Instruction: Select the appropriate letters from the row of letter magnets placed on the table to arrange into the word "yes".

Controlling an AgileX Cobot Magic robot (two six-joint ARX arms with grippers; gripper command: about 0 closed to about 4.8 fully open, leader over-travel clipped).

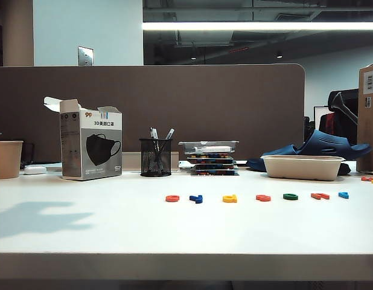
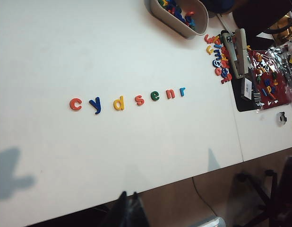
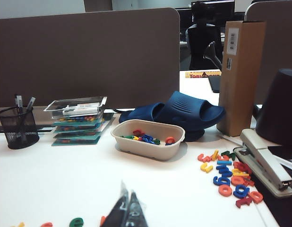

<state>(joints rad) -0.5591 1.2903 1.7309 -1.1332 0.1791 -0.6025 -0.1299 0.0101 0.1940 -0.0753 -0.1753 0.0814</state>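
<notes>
Nothing has been picked yet. The row of letter magnets sits in one straight line in the middle of the bench and reads c, y, d, s, e, n, r, each letter a little apart from the next, probably so a gripper can get at one without bumping its neighbours. The three that matter are the dark blue y, second in line, the red s and the green e right beside each other further along. The yellow d sits between the y and the s, so it needs skipping.

The left gripper hangs high over the near edge of the bench, well apart from the row, tips pinched together and holding nothing. The right gripper is clenched too and empty, looking level across the bench toward the beige tray of spare letters and the blue slippers.

My guess is the y goes first, since it starts the word.
</notes>
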